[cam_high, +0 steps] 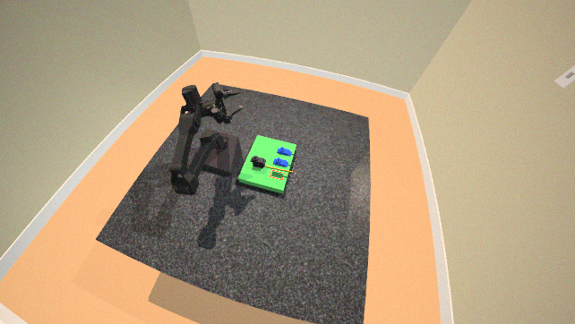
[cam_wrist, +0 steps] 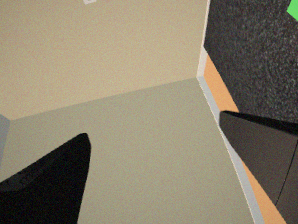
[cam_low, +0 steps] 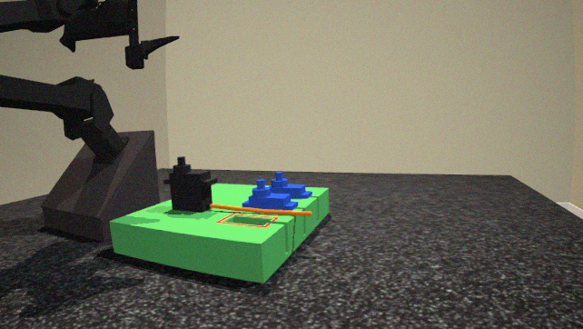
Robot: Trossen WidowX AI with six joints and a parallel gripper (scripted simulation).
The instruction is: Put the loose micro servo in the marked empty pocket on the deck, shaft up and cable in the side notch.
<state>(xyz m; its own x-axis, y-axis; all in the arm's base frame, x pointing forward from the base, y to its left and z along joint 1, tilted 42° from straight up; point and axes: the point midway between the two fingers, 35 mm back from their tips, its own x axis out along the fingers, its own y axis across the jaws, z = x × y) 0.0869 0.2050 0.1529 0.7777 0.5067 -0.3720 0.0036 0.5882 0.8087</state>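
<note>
With the tool [cam_high: 230, 106] wide and empty, the upright black micro servo [cam_low: 191, 188] could topple if nudged off-centre.

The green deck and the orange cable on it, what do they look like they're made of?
The green deck looks like matte moulded plastic: flat, even colour, crisp edges, no shine, though painted wood is possible. The orange cable reads as a smooth insulated wire, probably rubber or plastic: thin, uniform, gently curved.

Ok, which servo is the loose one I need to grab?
Find the green deck beside the arm's base. The loose micro servo stands on top near the base, trailing an orange cable. It is black; the two seated neighbours are blue.
</note>
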